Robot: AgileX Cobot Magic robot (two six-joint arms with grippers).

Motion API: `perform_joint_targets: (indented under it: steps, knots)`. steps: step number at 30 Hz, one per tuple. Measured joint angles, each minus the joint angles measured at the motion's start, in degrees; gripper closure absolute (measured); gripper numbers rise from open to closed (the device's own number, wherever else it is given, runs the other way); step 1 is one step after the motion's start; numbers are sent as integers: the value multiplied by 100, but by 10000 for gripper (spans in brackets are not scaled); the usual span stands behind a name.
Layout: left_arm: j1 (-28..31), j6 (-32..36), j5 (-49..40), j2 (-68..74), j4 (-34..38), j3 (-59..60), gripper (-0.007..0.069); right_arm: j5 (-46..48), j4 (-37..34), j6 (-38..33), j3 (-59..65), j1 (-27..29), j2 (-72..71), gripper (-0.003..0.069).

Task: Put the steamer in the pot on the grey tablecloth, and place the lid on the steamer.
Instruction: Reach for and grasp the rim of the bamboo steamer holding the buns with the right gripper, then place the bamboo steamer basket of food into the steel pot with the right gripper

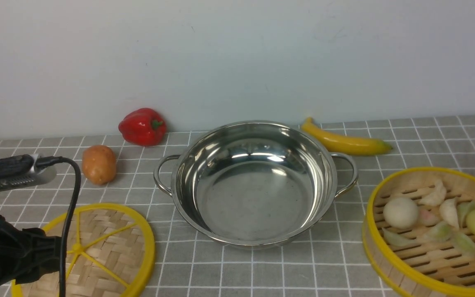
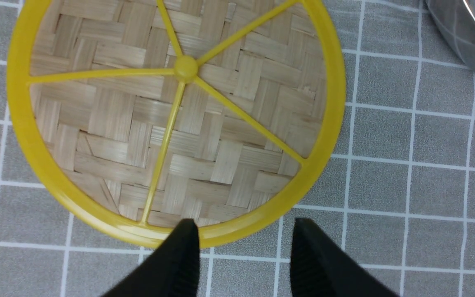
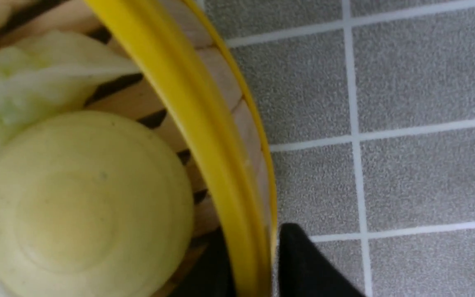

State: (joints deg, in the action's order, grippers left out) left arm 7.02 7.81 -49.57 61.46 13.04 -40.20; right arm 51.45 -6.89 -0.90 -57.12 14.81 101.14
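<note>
Right jaws clamped on the round yellow-rimmed bamboo steamer [image 3: 179, 95], right of the shiny steel pot [image 1: 254, 198] on grey grid tablecloth [image 1: 262, 272], left jaws open over the flat woven yellow-rimmed lid [image 2: 138, 123]

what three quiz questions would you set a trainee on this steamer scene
1. True or false: the steamer already sits inside the pot.
2. Where does the lid lie? A: on the grey tablecloth, left of the pot. B: on the steamer. C: inside the pot.
3. Fill in: the right claw has one finger on either side of the steamer's yellow ____.

Key: 1 false; 2 A; 3 rim.
</note>
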Motion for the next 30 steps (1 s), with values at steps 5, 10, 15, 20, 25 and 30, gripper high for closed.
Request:
perform_joint_targets:
  steps: [5, 10, 15, 20, 25, 30]
  knots:
    - [0, 0, 7, 0, 0, 0, 330, 257, 380, 137, -79, -7, -47, 606]
    - [0, 18, 7, 0, 0, 0, 330, 941, 453, 180, -578, -7, -142, 606]
    - [0, 24, 7, 0, 0, 0, 330, 1631, 423, 209, -1400, -7, -294, 606]
    - [0, 35, 7, 0, 0, 0, 330, 1910, -51, 192, -2437, -29, -307, 606]
    - [0, 35, 24, 0, 0, 0, 330, 1882, -728, 218, -3150, -522, -262, 606]
    - [0, 35, 35, 0, 0, 0, 330, 1936, -807, 595, -4010, -1873, 372, 606]
